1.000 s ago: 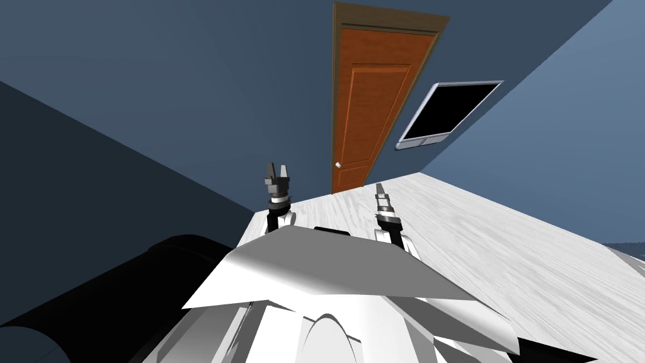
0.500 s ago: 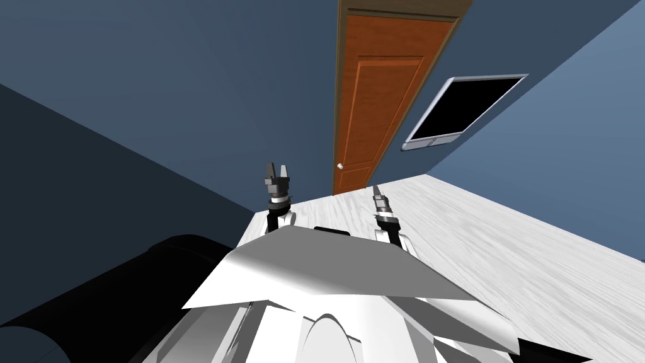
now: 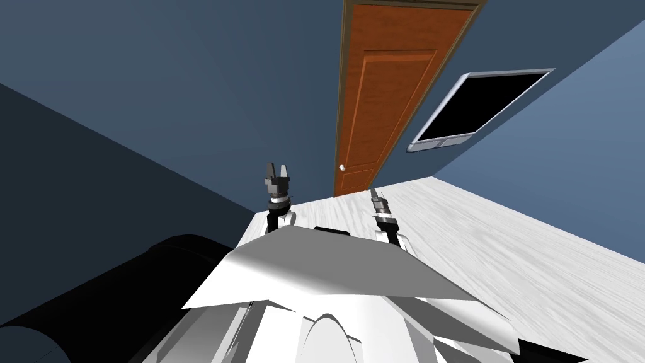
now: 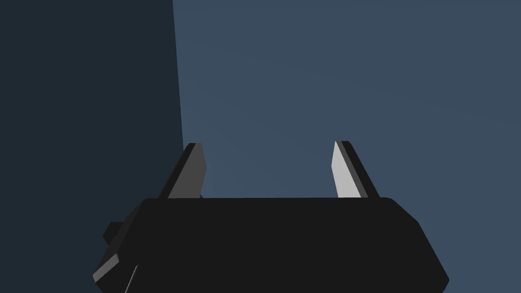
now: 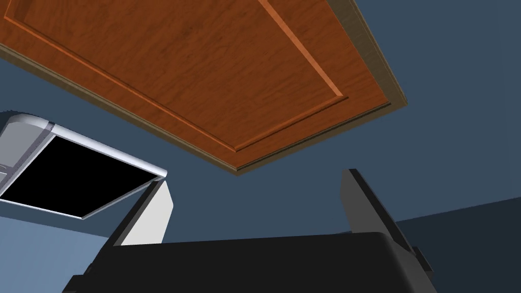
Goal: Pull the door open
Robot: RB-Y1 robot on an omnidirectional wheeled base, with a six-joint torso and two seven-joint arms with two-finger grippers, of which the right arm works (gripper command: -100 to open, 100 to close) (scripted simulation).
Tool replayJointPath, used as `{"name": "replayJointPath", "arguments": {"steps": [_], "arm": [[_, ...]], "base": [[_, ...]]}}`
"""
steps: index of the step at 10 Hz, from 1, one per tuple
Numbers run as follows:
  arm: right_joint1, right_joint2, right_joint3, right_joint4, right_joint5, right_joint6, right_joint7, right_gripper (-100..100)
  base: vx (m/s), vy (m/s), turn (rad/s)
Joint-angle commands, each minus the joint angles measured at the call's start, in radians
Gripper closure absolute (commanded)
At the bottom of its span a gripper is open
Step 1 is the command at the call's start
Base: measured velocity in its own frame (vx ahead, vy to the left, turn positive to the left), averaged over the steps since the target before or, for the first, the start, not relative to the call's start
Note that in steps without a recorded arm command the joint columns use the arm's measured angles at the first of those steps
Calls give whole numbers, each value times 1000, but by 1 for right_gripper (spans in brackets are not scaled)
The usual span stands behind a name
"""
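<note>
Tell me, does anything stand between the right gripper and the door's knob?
Nothing visible does. Only bare pale floor lies between the right gripper, which is open, and the brown door. Its small knob sits at the door's left edge, untouched.

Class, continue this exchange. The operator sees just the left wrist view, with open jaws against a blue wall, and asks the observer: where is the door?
Observer: The head view shows a brown door ahead, across the pale floor.
Operator: Is it open yet?
Observer: No, it looks shut, sitting flush in its frame.
Operator: Where would I grab it?
Observer: A small pale knob sits near the door's left edge, and nothing touches it.
</note>
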Motion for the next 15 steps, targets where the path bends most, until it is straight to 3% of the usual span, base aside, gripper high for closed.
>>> {"name": "replayJointPath", "arguments": {"steps": [1, 15], "arm": [[-11, -3, -8, 38, 13, -17, 27, -100], [-112, -23, -78, 352, 123, -141, 240, -100]], "base": [[105, 2, 44], [101, 2, 51]]}}
